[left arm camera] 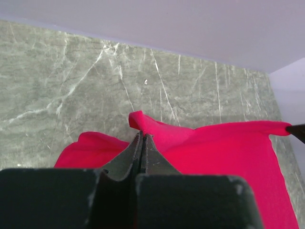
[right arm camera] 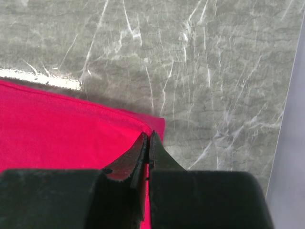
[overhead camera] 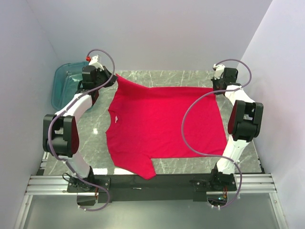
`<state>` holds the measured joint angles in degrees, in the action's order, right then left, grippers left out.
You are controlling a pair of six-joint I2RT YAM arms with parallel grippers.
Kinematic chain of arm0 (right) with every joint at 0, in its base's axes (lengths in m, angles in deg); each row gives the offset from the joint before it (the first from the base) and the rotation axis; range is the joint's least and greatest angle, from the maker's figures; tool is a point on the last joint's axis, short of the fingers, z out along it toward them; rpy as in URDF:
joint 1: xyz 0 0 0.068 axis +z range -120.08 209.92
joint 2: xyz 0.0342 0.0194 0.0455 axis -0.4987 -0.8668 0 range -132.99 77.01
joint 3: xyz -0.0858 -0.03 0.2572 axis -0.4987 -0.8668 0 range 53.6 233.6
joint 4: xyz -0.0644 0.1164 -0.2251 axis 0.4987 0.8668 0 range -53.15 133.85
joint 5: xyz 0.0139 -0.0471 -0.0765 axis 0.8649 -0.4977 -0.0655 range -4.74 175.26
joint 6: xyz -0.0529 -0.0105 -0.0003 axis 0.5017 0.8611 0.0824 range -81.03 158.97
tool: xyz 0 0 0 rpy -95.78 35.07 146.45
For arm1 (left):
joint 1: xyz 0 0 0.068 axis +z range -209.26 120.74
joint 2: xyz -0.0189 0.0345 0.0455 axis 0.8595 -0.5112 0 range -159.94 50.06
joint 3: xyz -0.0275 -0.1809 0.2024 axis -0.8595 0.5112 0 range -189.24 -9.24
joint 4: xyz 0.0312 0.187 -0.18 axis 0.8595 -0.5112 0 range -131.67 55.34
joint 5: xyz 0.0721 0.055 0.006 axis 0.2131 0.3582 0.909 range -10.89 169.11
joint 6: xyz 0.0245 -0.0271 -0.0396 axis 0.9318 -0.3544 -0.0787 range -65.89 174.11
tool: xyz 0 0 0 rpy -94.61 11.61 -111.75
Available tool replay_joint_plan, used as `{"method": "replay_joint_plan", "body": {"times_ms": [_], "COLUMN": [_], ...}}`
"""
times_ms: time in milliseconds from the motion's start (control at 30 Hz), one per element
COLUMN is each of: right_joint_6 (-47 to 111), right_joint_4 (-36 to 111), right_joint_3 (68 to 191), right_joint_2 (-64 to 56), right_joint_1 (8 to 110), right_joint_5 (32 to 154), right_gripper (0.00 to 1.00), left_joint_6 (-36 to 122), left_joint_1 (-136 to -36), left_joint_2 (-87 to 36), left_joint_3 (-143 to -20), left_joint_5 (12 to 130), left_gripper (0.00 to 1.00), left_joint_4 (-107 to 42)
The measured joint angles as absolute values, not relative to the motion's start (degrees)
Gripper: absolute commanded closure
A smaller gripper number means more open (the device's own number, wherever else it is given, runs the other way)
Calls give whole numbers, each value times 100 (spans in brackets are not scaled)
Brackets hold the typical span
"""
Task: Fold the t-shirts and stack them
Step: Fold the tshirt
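A teal tub [overhead camera: 64, 83] sits at 10 o'clock. The left tool [overhead camera: 110, 78] is clenched on the 11 o'clock corner of the red t-shirt [overhead camera: 162, 124], which lies spread over the marble surface [overhead camera: 190, 164], collar toward 9 o'clock. The right tool [overhead camera: 220, 87] pinches its 1 o'clock corner.

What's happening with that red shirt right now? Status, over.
Left jaws shut on red t-shirt, far-left corner. Right jaws shut on its far-right corner. Shirt spread on table. Teal tub off left, out of the way.
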<state>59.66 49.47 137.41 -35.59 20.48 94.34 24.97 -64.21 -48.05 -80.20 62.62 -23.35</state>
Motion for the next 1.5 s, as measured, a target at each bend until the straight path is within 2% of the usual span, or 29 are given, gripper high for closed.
{"method": "replay_joint_plan", "body": {"times_ms": [1500], "right_joint_6": [5966], "right_joint_4": [4949], "right_joint_3": [13553], "right_joint_2": [-3445], "right_joint_1": [1976], "right_joint_5": [9399], "right_gripper": [100], "left_joint_6": [2444], "left_joint_1": [-6421], "left_joint_2": [-3609], "left_joint_3": [-6554], "left_joint_5": [6245], "left_gripper": [100], "left_joint_4": [-2421]}}
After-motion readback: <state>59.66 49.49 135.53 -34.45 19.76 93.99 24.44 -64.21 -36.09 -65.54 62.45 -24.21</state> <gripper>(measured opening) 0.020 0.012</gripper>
